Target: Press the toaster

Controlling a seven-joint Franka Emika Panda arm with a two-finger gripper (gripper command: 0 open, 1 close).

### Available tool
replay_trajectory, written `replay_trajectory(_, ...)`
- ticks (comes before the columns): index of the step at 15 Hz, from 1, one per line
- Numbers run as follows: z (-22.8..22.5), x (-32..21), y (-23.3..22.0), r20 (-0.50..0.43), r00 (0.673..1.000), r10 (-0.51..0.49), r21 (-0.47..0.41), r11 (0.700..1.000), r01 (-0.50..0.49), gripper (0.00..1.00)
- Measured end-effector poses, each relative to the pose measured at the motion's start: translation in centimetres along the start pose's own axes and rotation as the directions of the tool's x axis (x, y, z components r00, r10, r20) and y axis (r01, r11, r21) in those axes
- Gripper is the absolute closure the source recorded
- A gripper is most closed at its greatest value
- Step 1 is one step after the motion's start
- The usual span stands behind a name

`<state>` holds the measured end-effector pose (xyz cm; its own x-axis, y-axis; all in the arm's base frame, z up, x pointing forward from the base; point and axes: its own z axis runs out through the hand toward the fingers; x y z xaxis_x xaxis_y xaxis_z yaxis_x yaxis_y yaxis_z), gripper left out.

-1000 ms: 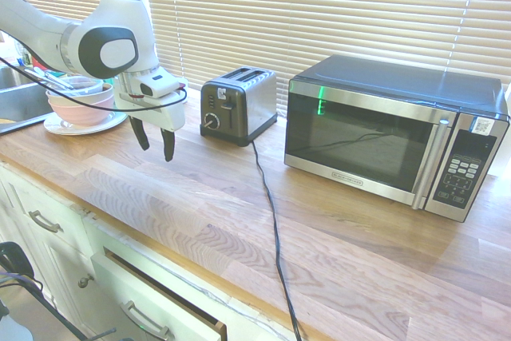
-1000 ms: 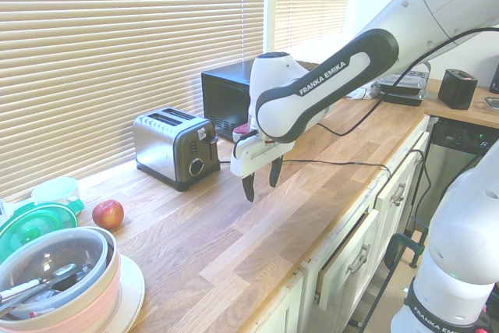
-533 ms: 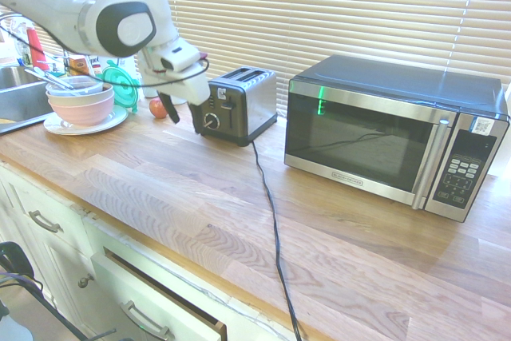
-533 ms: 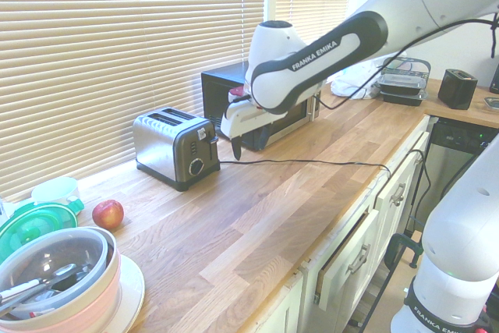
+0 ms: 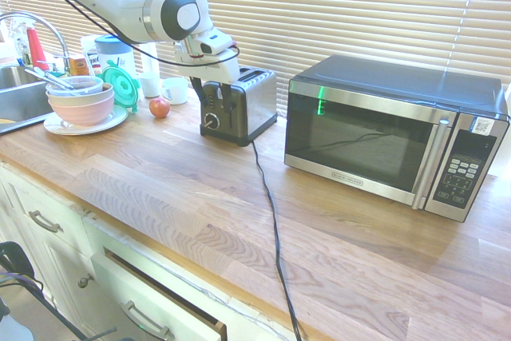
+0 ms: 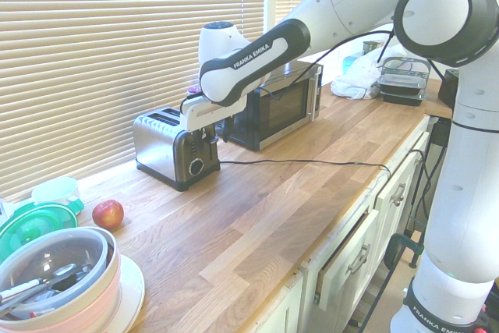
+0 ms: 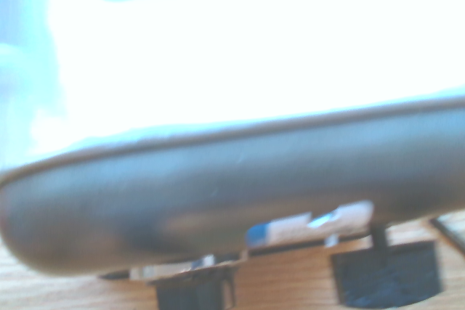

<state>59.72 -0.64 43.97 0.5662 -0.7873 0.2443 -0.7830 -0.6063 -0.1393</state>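
worktop (image 5: 160, 185) | toaster (image 5: 260, 108) upright on it, near microwave (image 5: 359, 137) | gripper (image 5: 215, 108) spread wide, empty, now brought over to the toaster's knob (image 5: 211, 121) end | approach looks nearly done, press likely next, alignment matters

One microwave (image 5: 359, 145), one apple (image 5: 160, 107), one plate (image 5: 104, 123) and two sets of blinds (image 5: 319, 13) are in sight. The toaster (image 5: 254, 109) has two slots and one round knob (image 5: 211, 121). Two white cups (image 5: 175, 91) stand near one blue-lidded tub (image 5: 116, 53) and one green lid (image 5: 120, 85). One open drawer (image 5: 156, 301) shows.
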Motion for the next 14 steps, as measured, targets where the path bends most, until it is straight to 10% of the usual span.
replay_trajectory(6, -1.7, 2.4, 1.9, -0.028, 0.999, 0.04, 0.013, 0.999, -0.039, 0.0)
replay_trajectory(7, -1.8, 2.3, 1.7, -0.028, 0.999, 0.036, 0.013, 0.999, -0.036, 1.0)
replay_trajectory(14, -1.9, 2.0, 1.5, -0.028, 0.999, 0.03, 0.016, 0.999, -0.03, 1.0)
